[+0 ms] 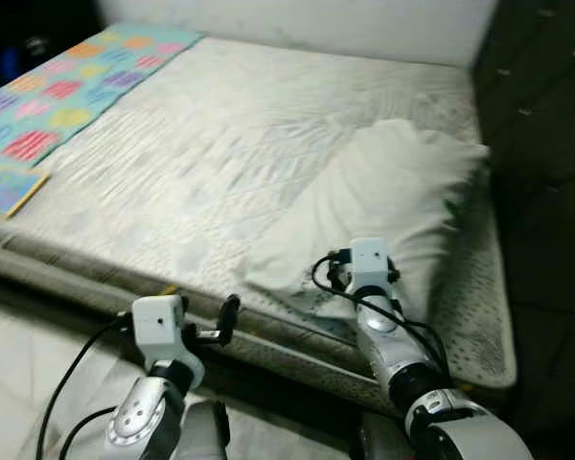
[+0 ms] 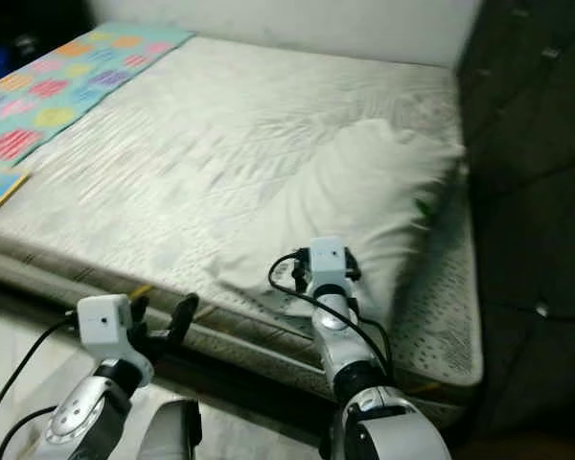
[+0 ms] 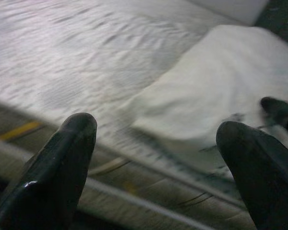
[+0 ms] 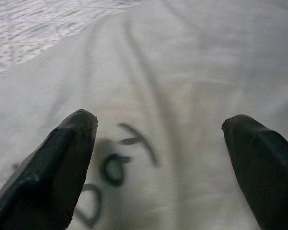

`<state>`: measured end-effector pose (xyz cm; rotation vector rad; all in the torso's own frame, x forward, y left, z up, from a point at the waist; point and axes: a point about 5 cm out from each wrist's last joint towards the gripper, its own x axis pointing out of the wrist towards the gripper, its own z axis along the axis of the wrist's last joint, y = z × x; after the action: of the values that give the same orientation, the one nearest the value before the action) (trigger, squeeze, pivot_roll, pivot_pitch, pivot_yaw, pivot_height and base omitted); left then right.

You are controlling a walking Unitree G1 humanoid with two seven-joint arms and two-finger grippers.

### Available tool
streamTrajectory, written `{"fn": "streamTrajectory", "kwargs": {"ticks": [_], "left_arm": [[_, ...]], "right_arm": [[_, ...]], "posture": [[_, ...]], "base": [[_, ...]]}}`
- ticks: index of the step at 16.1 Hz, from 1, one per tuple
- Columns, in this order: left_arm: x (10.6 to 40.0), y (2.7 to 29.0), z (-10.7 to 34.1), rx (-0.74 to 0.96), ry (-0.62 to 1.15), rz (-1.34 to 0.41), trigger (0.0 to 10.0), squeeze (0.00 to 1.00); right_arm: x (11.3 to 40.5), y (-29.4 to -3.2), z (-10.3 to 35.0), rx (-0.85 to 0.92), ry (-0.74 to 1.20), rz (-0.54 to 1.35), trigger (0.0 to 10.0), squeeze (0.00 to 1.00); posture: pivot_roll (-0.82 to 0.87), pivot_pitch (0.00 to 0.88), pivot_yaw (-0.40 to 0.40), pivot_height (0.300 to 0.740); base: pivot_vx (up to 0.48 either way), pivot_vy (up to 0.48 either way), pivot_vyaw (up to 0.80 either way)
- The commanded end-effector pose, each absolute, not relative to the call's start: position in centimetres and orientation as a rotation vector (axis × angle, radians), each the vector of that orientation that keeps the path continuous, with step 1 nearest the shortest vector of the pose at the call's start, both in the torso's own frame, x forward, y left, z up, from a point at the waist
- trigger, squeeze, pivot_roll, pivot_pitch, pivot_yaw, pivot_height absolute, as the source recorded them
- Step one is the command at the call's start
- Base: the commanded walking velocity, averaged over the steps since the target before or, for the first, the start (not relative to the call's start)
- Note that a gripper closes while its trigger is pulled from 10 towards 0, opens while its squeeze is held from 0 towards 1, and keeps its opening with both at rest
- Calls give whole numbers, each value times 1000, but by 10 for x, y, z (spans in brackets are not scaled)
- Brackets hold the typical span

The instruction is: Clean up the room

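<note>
Bare mattress (image 1: 220,144) lies open left of the pillow (image 1: 393,201).

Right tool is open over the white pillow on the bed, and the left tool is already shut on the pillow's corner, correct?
Not quite. The left tool is open too, short of the pillow, as the left wrist view shows. The right tool is open over it on the bed.

Bare bed (image 1: 220,144) with a pillow
White pillow (image 1: 393,201) lies right of centre; patterned blanket (image 1: 67,86) at upper left.
</note>
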<state>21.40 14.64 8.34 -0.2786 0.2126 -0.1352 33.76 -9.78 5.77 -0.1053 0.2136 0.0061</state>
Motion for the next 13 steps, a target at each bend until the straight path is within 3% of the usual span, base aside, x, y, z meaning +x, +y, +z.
{"fn": "streamTrajectory", "kwargs": {"ticks": [1, 9, 13], "left_arm": [[212, 149, 80, -279, 232, -121, 10000, 0], [210, 147, 77, -287, 253, -122, 10000, 0], [204, 145, 77, -284, 269, -123, 10000, 0]], "right_arm": [[336, -93, 56, -102, 222, 19, 10000, 0], [336, -100, 53, -157, 236, -13, 10000, 0], [331, -109, 39, -235, 352, -55, 10000, 0]], "posture": [[96, 0, 6, 585], [97, 7, 4, 585], [125, 32, 7, 585]], "base": [[0, 0, 0], [0, 0, 0], [0, 0, 0]]}}
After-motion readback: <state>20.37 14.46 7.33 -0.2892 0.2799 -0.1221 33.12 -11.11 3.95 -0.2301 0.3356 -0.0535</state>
